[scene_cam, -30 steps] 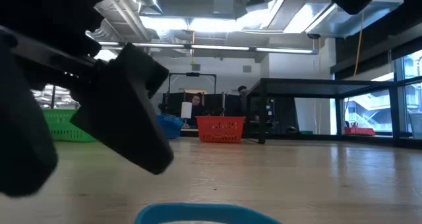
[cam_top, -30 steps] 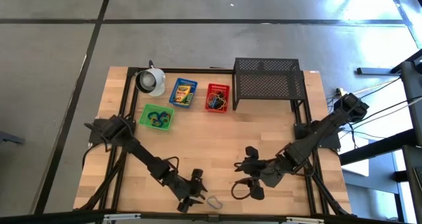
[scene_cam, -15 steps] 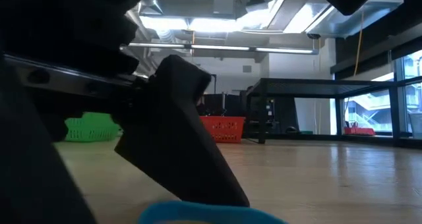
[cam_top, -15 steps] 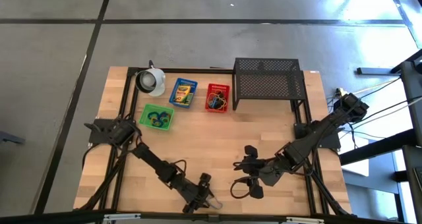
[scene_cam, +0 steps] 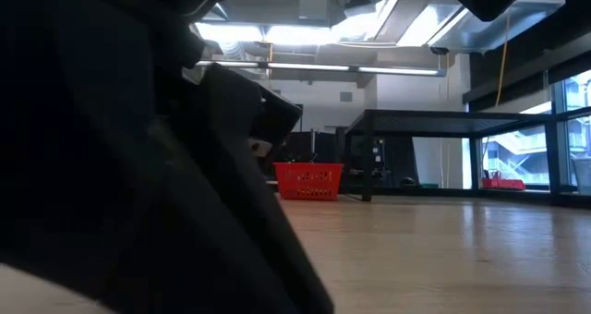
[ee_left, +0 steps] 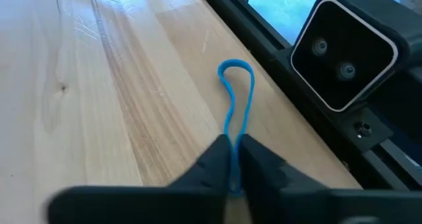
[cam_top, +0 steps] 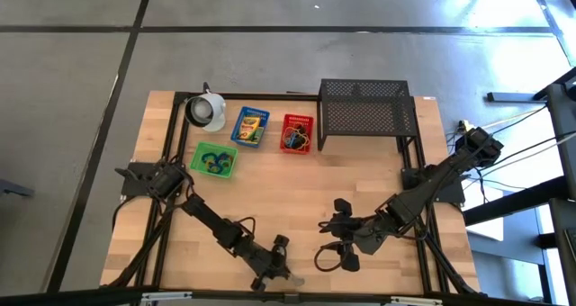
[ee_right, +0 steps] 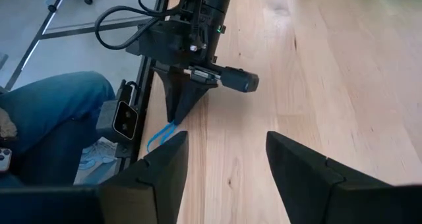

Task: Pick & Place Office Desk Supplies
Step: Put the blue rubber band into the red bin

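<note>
**Left gripper pinches a blue band at the near edge**

The left gripper point(ee_left: 234, 159) has its dark, wedge-shaped fingers closed on a thin blue rubber band point(ee_left: 236, 109), squeezed into a long narrow loop lying flat on the table point(ee_left: 99, 85) at its near edge, close to a boxy black-faced camera point(ee_left: 343, 53). The right gripper point(ee_right: 221, 161) hangs near the middle of the near half, its fingers spread wide and holding nothing.

The table is pale, smooth wood planking with visible grain, framed in black rails. Far across it sit a green basket point(cam_top: 214, 159), a blue basket point(cam_top: 251, 126) with a crayon box, a red basket point(cam_top: 296, 133), a white cup point(cam_top: 206, 111) and a black mesh rack point(cam_top: 364, 106). The floor is grey concrete.

The low view is about half blocked by the left arm's dark bulk, showing only the red basket, rack and a lit ceiling. Only the right wrist view shows a person's blue-jeaned leg point(ee_right: 46, 115) beside the table.
</note>
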You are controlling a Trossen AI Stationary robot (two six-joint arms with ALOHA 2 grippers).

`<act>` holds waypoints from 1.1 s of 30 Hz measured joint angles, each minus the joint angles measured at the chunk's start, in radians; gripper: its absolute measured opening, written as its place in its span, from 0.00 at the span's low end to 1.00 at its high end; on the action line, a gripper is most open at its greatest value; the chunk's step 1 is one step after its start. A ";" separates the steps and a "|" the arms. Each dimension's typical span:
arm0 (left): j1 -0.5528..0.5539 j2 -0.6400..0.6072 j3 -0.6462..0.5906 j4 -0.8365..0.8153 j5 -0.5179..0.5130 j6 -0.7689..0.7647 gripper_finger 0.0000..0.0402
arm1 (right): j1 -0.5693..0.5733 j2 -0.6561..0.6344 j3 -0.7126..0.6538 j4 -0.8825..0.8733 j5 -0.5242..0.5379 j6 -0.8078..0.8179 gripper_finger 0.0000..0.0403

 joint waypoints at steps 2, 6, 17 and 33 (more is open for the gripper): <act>0.000 -0.005 0.000 -0.011 0.002 -0.003 0.03 | 0.000 0.000 0.000 0.000 0.000 0.000 0.51; 0.005 -0.040 -0.003 -0.067 -0.012 -0.002 0.02 | 0.000 0.000 0.000 0.000 0.000 0.000 0.51; 0.012 -0.250 -0.005 -0.302 -0.436 -0.061 0.01 | 0.000 0.000 0.000 0.000 0.042 -0.005 0.51; -0.008 -0.602 -0.003 -0.273 -0.689 -0.108 0.01 | 0.000 0.000 0.000 0.000 0.202 -0.065 0.51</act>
